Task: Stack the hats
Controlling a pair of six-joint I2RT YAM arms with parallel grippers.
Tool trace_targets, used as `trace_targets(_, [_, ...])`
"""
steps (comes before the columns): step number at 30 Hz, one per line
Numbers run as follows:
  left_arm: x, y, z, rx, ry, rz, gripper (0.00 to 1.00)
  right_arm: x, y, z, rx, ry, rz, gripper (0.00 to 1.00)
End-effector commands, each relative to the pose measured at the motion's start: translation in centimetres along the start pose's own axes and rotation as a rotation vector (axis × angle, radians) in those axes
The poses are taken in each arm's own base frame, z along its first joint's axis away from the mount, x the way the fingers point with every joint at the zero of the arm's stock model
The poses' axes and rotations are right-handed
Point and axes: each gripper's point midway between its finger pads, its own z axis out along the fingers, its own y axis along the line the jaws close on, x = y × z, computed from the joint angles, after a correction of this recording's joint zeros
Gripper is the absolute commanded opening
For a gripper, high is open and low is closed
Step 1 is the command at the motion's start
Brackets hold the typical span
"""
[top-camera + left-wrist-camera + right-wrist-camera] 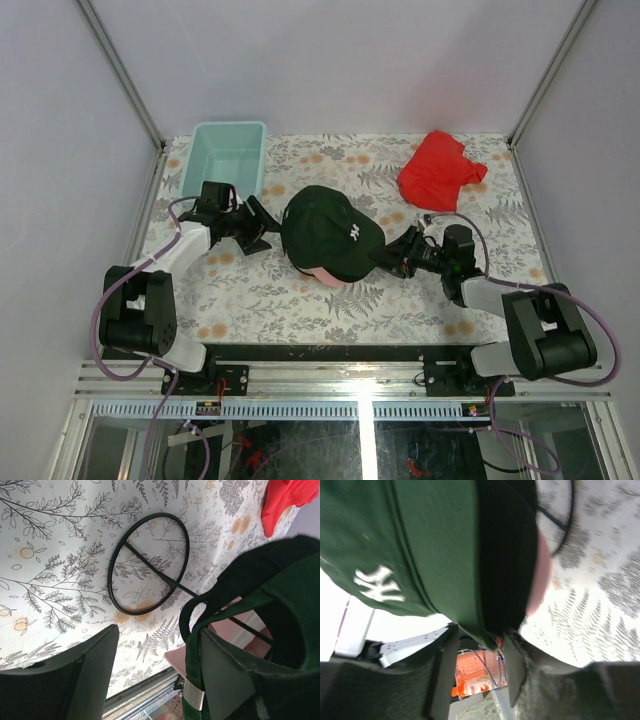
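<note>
A dark green cap (325, 235) with a white logo lies on top of a light pink cap (326, 276) at the middle of the table; only the pink cap's near edge shows. My left gripper (262, 228) stands open at the stack's left. In the left wrist view its fingers (75, 680) are wide apart, and the green cap's back strap (192, 680) hangs just inside the right one. My right gripper (392, 255) is at the green cap's brim (495, 630). Its jaws are apart, with the brim's edge lying between the tips.
A mint-green tub (228, 155) stands at the back left, just behind the left arm. A red cloth (438, 170) lies at the back right. A black wire ring (147, 562) with a rod running under the caps rests on the patterned tablecloth (270, 295).
</note>
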Motion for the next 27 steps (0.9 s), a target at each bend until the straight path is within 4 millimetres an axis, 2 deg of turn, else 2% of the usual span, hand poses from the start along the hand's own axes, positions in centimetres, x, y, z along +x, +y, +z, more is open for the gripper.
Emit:
trace_targets(1, [0.5, 0.9, 0.1, -0.027, 0.003, 0.021, 0.62, 1.7, -4.8, -1.4, 0.281, 0.035, 0.052, 0.5])
trace_targets(5, [0.5, 0.9, 0.1, -0.027, 0.002, 0.017, 0.62, 0.9, -3.9, -2.2, 0.348, 0.001, -0.02, 0.59])
trace_targets(11, [0.7, 0.5, -0.1, -0.019, 0.0, 0.022, 0.61, 0.7, -2.8, -2.3, 0.316, -0.019, -0.028, 0.66])
trace_targets(15, [1.3, 0.9, -0.1, -0.028, 0.006, 0.019, 0.61, 0.0, -1.3, -2.6, 0.279, -0.073, -0.05, 0.68])
trace_targets(18, [1.5, 1.0, -0.5, -0.03, -0.008, 0.014, 0.61, -1.1, -0.6, -3.5, 0.305, -0.115, -0.1, 0.69])
trace_targets(27, [1.9, 0.7, -1.8, -0.022, -0.04, 0.01, 0.62, -3.0, -0.4, -5.8, 0.404, -0.163, -0.173, 0.69])
